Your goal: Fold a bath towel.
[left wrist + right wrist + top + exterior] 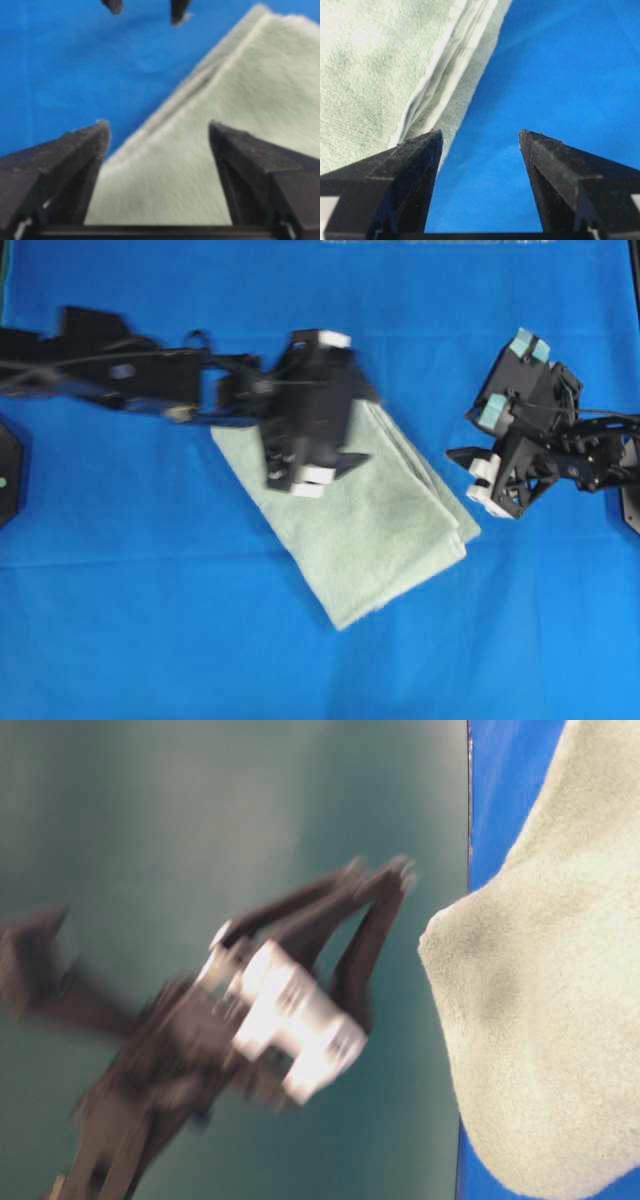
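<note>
On the bright blue cloth-covered table (120, 620), the pale sage-green terry bath towel (380, 530) lies centre, folded into a layered oblong slanting toward five o'clock; folding looks nearly finished. Left pincer (312, 475) hovers above it, apart and empty; right pincer (468, 462) at three o'clock likewise.

Both arms are matte black with angular bracketed links and thin black cables, the left gripper (318, 472) carrying white blocks at its finger mounts and the right gripper (470, 462) white blocks plus pale teal pads, each ending in black wedge-shaped fingers (415, 165) with a grainy face.
</note>
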